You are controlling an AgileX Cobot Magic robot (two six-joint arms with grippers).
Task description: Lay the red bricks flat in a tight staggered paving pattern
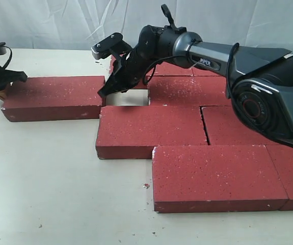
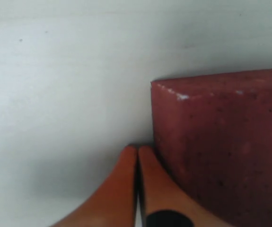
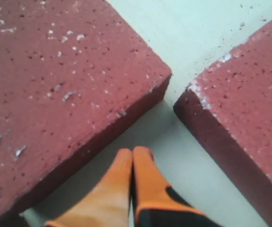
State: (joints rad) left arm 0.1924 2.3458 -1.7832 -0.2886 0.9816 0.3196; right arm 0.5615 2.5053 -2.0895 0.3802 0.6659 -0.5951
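So the tabletop (image 1: 49,178) is plain off-white, a bit grubby, with a tiny pale crumb (image 1: 146,186) and some dark specks (image 3: 207,60) on it. Wrinkly white sheet (image 1: 59,20) hangs behind.

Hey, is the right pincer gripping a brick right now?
No, the right pincer is shut empty, pointing into the bare gap between two red bricks.

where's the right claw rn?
Exterior view, left of centre: right claw, shut, tips at the bare gap between the lone left brick and the paved bricks.
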